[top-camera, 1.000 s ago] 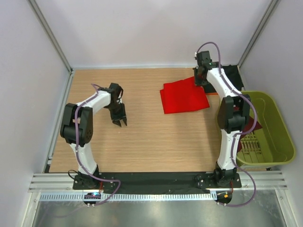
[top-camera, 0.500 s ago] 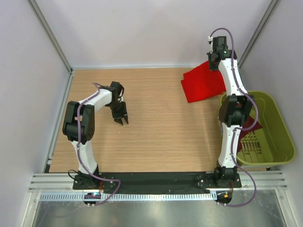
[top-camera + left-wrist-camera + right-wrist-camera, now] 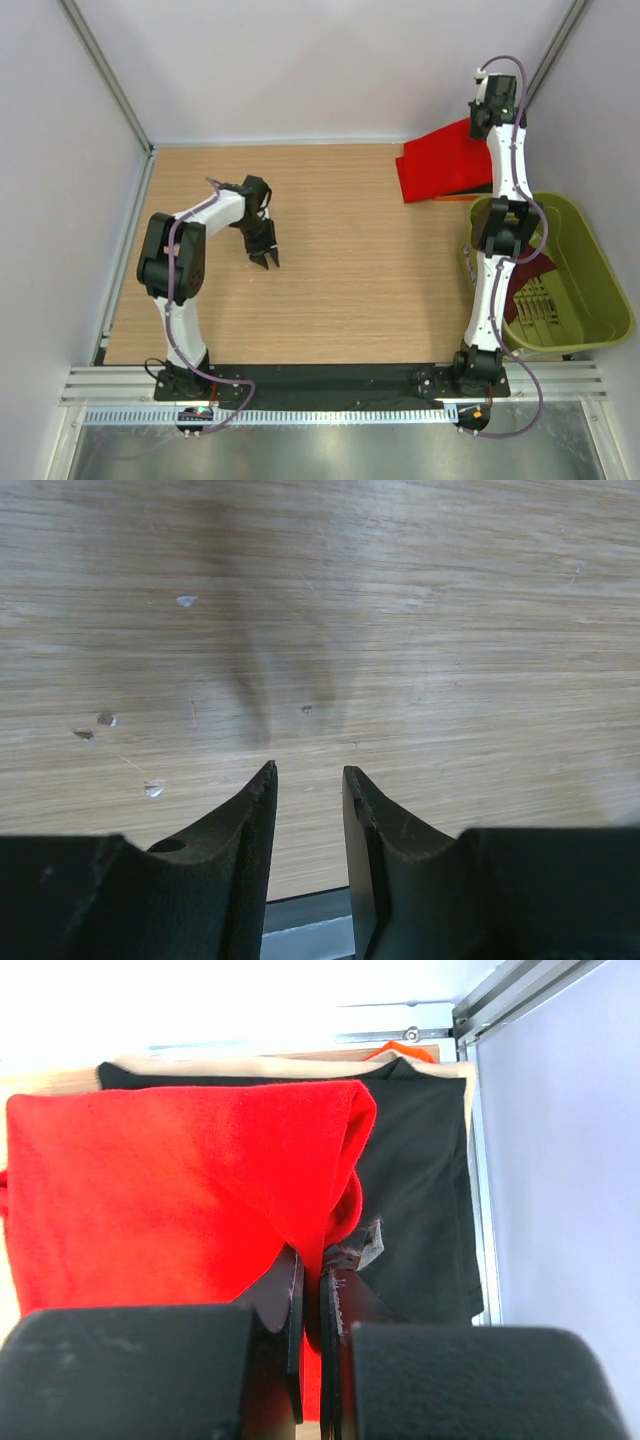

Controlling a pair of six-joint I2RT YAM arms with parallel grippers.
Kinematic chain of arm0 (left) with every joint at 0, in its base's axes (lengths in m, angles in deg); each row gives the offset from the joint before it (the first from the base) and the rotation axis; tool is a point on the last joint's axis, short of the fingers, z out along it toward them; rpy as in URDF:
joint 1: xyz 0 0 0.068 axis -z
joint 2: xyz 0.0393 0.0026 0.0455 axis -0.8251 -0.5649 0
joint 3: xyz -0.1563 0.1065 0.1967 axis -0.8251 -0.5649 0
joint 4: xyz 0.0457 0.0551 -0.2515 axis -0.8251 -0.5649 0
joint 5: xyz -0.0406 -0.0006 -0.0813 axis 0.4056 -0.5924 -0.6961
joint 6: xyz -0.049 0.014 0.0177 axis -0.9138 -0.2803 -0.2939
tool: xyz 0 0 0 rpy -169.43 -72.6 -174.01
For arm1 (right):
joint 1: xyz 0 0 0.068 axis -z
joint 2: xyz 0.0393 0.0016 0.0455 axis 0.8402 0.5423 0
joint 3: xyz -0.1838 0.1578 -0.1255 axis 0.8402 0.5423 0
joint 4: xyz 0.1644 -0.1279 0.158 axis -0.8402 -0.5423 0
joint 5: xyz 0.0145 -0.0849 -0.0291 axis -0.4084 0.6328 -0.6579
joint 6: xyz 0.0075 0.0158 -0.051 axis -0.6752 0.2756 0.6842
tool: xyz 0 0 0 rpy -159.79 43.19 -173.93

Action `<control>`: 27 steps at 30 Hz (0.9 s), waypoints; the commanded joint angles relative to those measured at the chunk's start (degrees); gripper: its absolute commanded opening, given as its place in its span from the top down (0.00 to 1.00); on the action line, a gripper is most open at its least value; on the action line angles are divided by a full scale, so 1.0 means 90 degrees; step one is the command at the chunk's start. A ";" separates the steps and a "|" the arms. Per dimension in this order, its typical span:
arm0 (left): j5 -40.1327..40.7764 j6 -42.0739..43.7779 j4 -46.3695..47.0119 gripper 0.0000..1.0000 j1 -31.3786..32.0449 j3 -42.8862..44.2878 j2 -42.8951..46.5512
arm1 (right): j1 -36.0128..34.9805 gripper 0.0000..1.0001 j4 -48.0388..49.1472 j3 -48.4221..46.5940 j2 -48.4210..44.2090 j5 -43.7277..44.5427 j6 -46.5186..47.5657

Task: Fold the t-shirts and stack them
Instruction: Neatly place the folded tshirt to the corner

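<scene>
red cloth is the worry: the red t-shirt hangs from the right gripper, whose jaws are clamped on only a small bunched bit of its folded edge. it sits raised just beyond the far end of the basket, over the black t-shirt lying flat in that corner. with so little fabric pinched, the shirt could slip free, or its fold could sag open under its own weight and land crooked on the black one. lowered carelessly, a trailing edge might drape over the basket's rim or drag the black shirt out of shape. the left gripper, part open and holding nothing, hovers over bare table well left of the basket, too far to steady anything. dark maroon cloth lies inside the basket.
</scene>
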 commanded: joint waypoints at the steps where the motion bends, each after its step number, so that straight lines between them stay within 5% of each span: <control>1: 0.0040 -0.0159 -0.0078 0.66 0.0077 0.0040 -0.0025 | 0.0249 0.99 0.0876 -0.0299 -0.0011 -0.0400 -0.0057; 13: 0.0206 -0.0256 -0.0243 0.67 0.0321 0.0088 -0.0143 | 0.0553 0.99 0.2262 -0.0505 0.0331 -0.0625 -0.0349; 27: 0.0225 -0.0257 -0.0360 0.68 0.0419 0.0313 -0.0348 | 0.0670 0.99 0.2098 0.0227 -0.0322 -0.0489 -0.0554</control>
